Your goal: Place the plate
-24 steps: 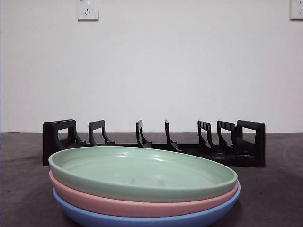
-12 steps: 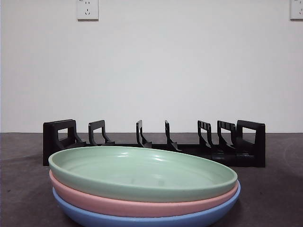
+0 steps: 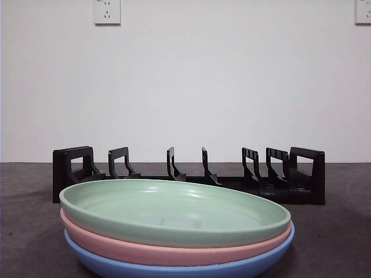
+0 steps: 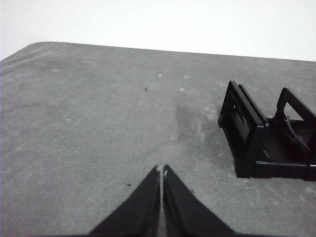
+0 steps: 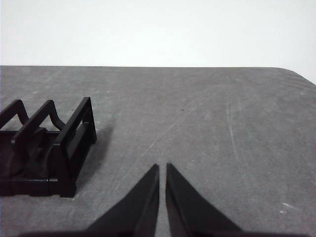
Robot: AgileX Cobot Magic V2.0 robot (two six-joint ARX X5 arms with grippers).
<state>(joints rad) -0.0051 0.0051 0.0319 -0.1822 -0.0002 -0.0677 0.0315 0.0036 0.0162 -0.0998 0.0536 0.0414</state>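
Note:
A green plate (image 3: 174, 209) lies on top of a pink plate (image 3: 174, 250), and both rest on a blue plate (image 3: 185, 267), stacked close to the front camera. Behind the stack a black slotted rack (image 3: 188, 174) stretches across the table. In the left wrist view my left gripper (image 4: 161, 171) is shut over bare grey table, with one end of the rack (image 4: 261, 140) off to its side. My right gripper (image 5: 162, 168) is also shut with nothing in it, beside the rack's other end (image 5: 49, 148). Neither gripper appears in the front view.
The grey table (image 3: 336, 231) runs back to a white wall carrying an outlet (image 3: 107, 11) at upper left and another outlet (image 3: 363, 11) at upper right. The table's rounded corners (image 4: 34, 47) show in both wrist views.

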